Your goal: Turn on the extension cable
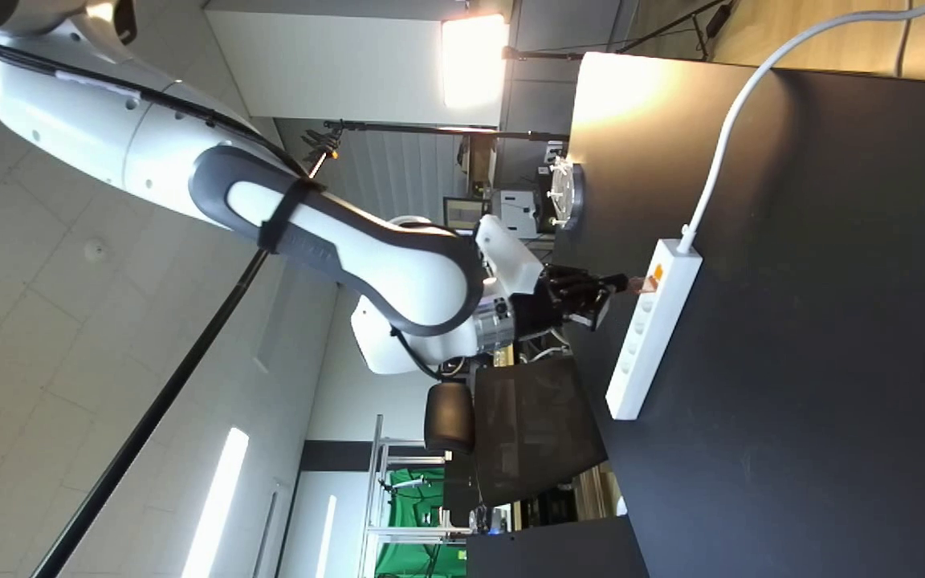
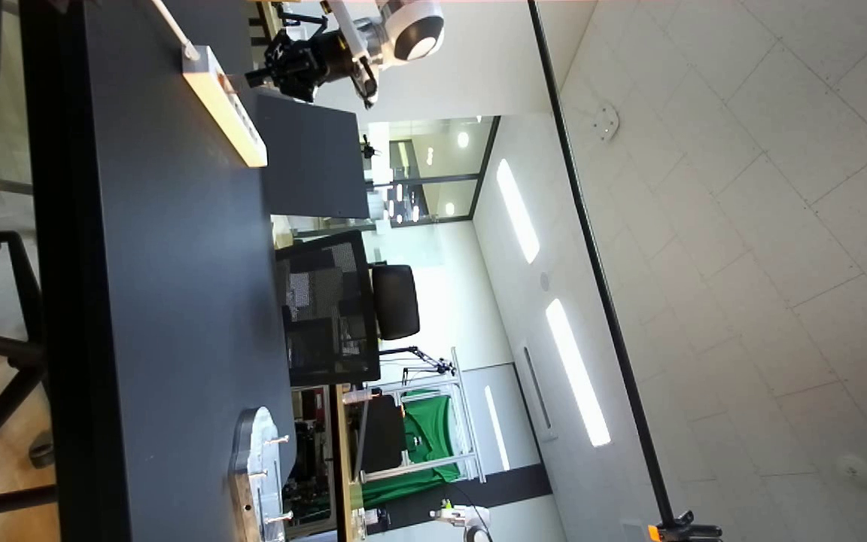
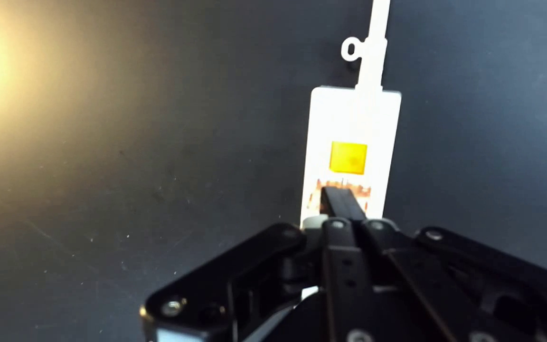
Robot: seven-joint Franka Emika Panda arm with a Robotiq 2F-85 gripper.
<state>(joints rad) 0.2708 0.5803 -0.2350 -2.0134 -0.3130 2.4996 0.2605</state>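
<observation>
The extension cable is a long white power strip, seen in both exterior views [image 1: 657, 333] [image 2: 224, 109] and in the wrist view [image 3: 349, 116]. Its white cord [image 1: 726, 132] leaves the end nearest the switch. The orange-yellow switch [image 3: 348, 157] shows uncovered in the wrist view, also in an exterior view [image 1: 658, 273]. My gripper [image 3: 344, 202] is shut, fingertips together, pointing at the strip just beside the switch, over the socket side. In both exterior views the gripper [image 1: 621, 282] [image 2: 255, 77] is close to the strip's top. A reddish patch surrounds the tips; contact is unclear.
The strip lies on a dark table [image 1: 792, 361]. A round clear fixture with small pegs [image 1: 565, 193] [image 2: 260, 474] stands on the table, away from the strip. A chair [image 2: 328, 309] stands beyond the table edge. A bright lamp [image 1: 474, 60] glares on the table.
</observation>
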